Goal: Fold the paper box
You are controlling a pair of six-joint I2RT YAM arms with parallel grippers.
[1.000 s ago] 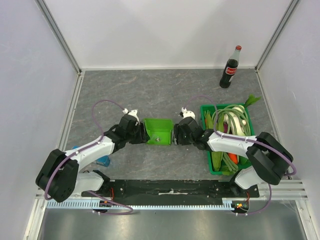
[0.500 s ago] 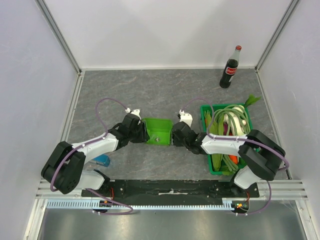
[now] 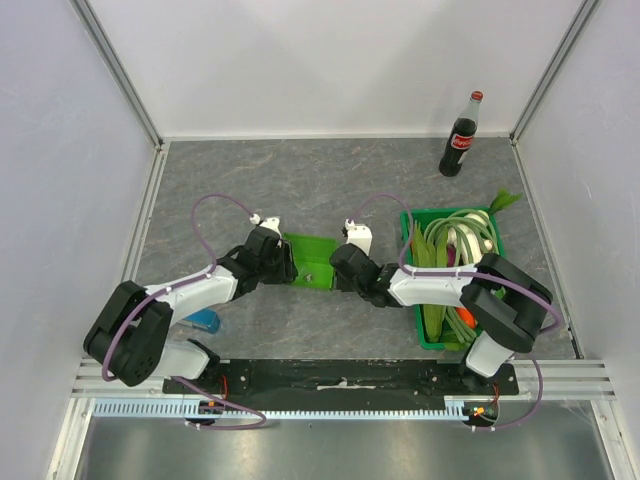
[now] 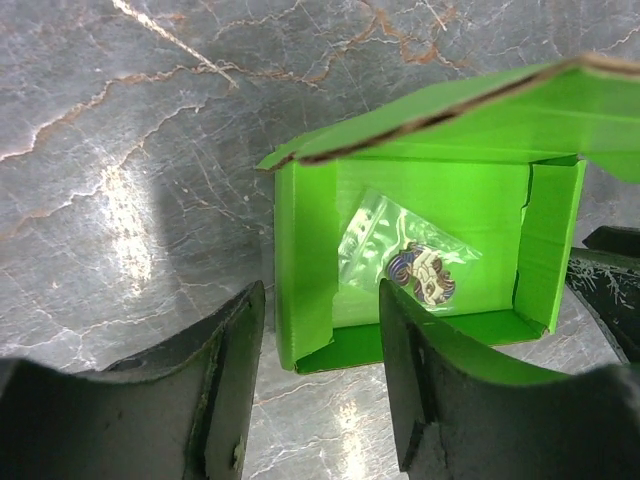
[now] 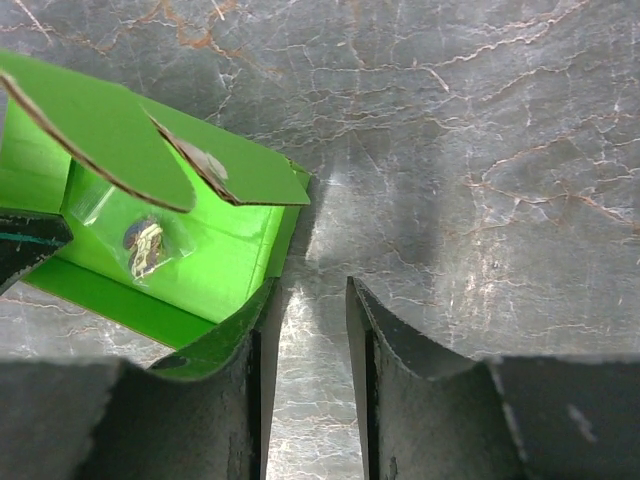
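Note:
The paper box is a lime-green card tray lying between my two grippers. In the left wrist view the paper box is open toward the camera, with a clear bag holding a small printed charm inside and a flap raised over it. My left gripper is open, its fingers either side of the box's near left corner with gaps on both sides. My right gripper is open but narrow, only table between its fingers. Its left finger is against the paper box, at its right wall.
A green crate of vegetables stands right of the right arm. A cola bottle stands at the back right. A small blue block lies by the left arm's base. White walls close in the grey table on three sides.
My right gripper has moved left against the box while its jaws narrowed. The box looks narrower from above and sits slightly further left. The left gripper moved a little, then held still.

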